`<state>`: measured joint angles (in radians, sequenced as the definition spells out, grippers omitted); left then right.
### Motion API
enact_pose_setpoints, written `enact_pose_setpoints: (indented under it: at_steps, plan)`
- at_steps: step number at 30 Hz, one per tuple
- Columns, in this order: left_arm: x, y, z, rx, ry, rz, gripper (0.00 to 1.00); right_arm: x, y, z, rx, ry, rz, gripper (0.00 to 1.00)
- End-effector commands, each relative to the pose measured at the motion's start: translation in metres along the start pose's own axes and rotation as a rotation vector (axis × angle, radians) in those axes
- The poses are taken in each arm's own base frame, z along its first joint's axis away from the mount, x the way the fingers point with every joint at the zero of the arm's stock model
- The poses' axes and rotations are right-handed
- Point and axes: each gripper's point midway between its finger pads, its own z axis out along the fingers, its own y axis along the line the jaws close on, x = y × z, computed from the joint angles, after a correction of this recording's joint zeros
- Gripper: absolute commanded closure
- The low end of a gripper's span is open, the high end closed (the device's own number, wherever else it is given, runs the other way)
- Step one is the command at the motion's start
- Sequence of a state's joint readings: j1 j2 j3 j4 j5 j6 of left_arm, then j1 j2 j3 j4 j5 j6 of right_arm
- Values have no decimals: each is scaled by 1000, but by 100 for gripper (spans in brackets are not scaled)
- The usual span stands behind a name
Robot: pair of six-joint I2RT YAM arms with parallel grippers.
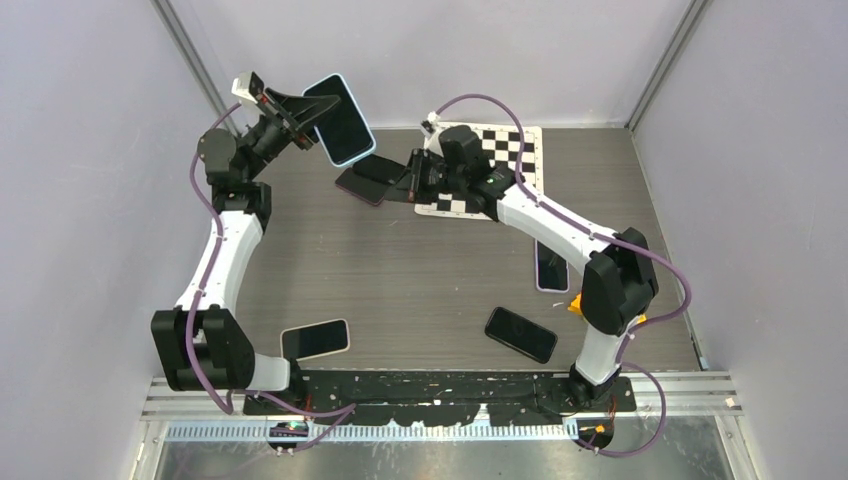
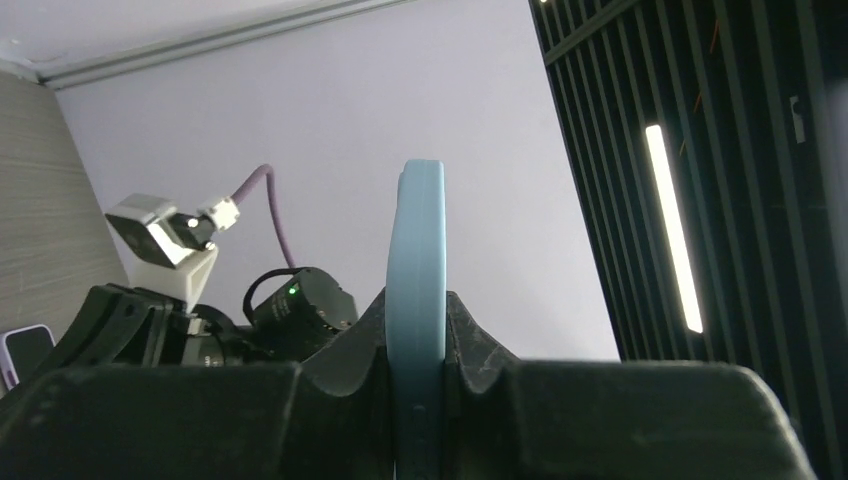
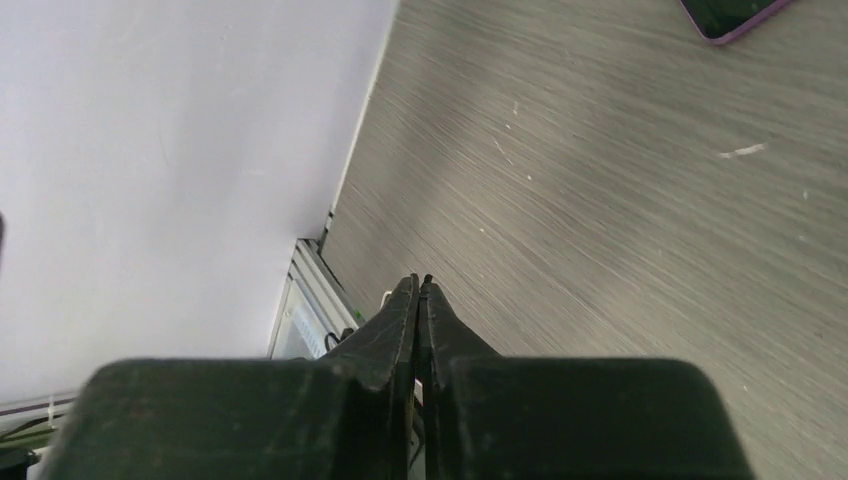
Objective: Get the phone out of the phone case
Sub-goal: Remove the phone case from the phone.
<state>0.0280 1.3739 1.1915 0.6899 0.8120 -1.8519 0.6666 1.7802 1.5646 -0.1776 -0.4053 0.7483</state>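
Observation:
A phone with a dark screen in a light blue case (image 1: 340,120) is held up in the air at the back left, screen facing the top camera. My left gripper (image 1: 308,118) is shut on its left long edge. In the left wrist view the case's blue edge (image 2: 415,260) stands upright between the two fingers of my left gripper (image 2: 415,345). My right gripper (image 1: 403,186) is shut and empty, high over the table beside a purple-cased phone (image 1: 366,179). In the right wrist view the right gripper (image 3: 420,288) has its fingers pressed together, and the purple-cased phone (image 3: 735,12) lies at the top right.
A checkerboard mat (image 1: 512,150) lies under the right arm at the back. A pale-cased phone (image 1: 315,338) lies front left, a black phone (image 1: 521,334) front right, another phone (image 1: 551,266) partly under the right arm. Walls close in on the left, back and right.

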Motion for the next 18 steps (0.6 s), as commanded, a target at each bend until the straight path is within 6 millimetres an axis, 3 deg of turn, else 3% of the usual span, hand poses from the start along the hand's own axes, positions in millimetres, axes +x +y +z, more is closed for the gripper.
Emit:
enact_pose_setpoints:
  at_steps: [1, 2, 3, 4, 5, 6, 8, 9, 12, 18]
  plan:
    - [12, -38, -6, 86, 3, 76, 100, -16, 31, -21, -75, -81, -76, 88]
    - [11, -35, -6, 72, -5, 77, 100, -19, 37, -23, -116, -108, -94, 85]
    - [11, -32, -6, 60, -12, 85, 100, -23, 49, -31, -155, -133, -110, 76]
    - [9, -28, -6, 41, -22, 85, 100, -25, 53, -33, -184, -161, -127, 62]
    - [7, -24, -6, 20, -34, 82, 100, -24, 56, -38, -196, -171, -138, 55]
    - [5, -18, -6, -5, -49, 77, 100, -28, 64, -44, -217, -200, -155, 38]
    - [0, -7, -7, -48, -77, 63, 100, -28, 73, -51, -245, -232, -179, 19]
    - [-4, 0, -7, -68, -99, 47, 100, -25, 72, -51, -252, -235, -184, 16]
    - [-13, 21, -10, -109, -149, -19, 100, -25, 96, -61, -371, -255, -214, 12]
    - [-24, 41, -15, -86, -223, -122, 100, -23, 141, -72, -541, -242, -215, 16]
